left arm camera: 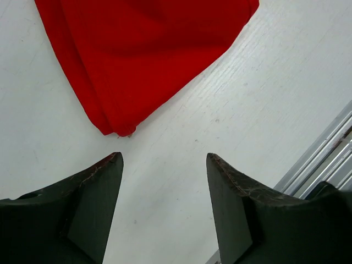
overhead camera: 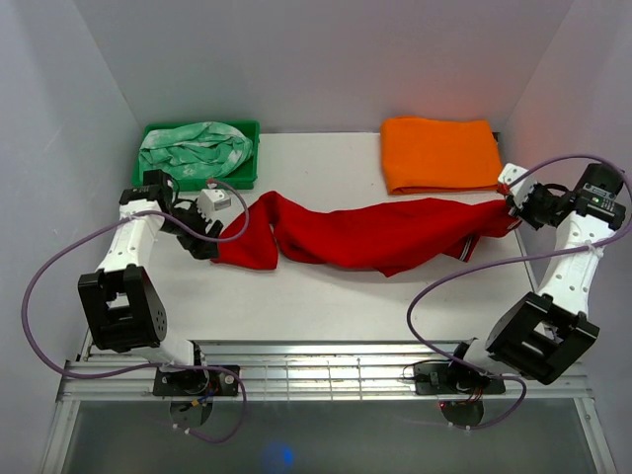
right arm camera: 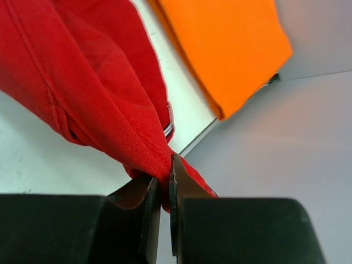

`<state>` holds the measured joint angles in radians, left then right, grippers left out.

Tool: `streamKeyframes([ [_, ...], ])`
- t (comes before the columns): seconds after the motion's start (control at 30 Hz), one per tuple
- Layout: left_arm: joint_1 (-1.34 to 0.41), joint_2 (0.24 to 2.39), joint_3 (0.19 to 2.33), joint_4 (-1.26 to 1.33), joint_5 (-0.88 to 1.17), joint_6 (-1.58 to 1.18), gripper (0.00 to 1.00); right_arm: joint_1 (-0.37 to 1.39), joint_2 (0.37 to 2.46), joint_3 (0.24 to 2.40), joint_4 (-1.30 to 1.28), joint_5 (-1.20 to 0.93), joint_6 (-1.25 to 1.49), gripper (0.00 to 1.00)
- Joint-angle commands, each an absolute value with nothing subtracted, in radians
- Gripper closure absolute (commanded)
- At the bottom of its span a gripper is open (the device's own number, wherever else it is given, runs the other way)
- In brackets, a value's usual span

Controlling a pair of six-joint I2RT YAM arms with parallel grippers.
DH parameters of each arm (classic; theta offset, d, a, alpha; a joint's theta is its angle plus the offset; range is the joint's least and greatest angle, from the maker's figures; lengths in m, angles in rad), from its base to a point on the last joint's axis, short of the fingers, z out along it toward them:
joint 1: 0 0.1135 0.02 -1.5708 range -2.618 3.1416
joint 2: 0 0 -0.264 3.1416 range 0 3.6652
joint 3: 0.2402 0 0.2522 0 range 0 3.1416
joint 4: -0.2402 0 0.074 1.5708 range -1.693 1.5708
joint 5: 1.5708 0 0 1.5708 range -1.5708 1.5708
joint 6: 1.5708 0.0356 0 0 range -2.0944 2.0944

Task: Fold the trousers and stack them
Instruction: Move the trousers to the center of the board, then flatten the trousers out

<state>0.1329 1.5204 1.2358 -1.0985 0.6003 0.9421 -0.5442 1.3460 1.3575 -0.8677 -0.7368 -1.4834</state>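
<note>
Trousers (overhead camera: 365, 235) lay stretched across table (overhead camera: 296, 301), twisted mid-length, leg end at left, other end lifted at right. Right gripper (right arm camera: 164, 177) was clamped on small pinch of red cloth, near folded orange cloth (overhead camera: 439, 153). Left gripper (left arm camera: 165, 165) stood open, empty, just off leg end. Risks: twist carried into fold; thin pinch slipping under pull.
</note>
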Motion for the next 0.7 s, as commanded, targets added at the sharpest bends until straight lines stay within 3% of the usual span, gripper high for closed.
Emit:
streamKeyframes([
  [0.0, 0.141, 1.502, 1.226, -1.1, 0.581, 1.104, 0.27, -0.555, 1.325, 1.327, -0.986, -0.71, -1.646, 0.92],
  [0.27, 0.132, 1.666, 1.308, -1.003, 0.634, 1.071, 0.25, -0.609, 1.335, 1.299, -0.988, -0.677, -1.681, 0.92],
  [0.47, 0.129, 1.917, 1.488, -0.965, 0.63, 0.979, 0.24, -0.624, 1.354, 1.328, -0.988, -0.676, -1.681, 0.92],
  [0.63, 0.101, 1.999, 1.505, -0.986, 0.652, 0.985, 0.23, -0.63, 1.362, 1.342, -0.997, -0.67, -1.686, 0.92],
  [0.67, 0.097, 2.002, 1.481, -0.988, 0.652, 0.994, 0.27, -0.637, 1.364, 1.345, -0.999, -0.67, -1.687, 0.92],
])
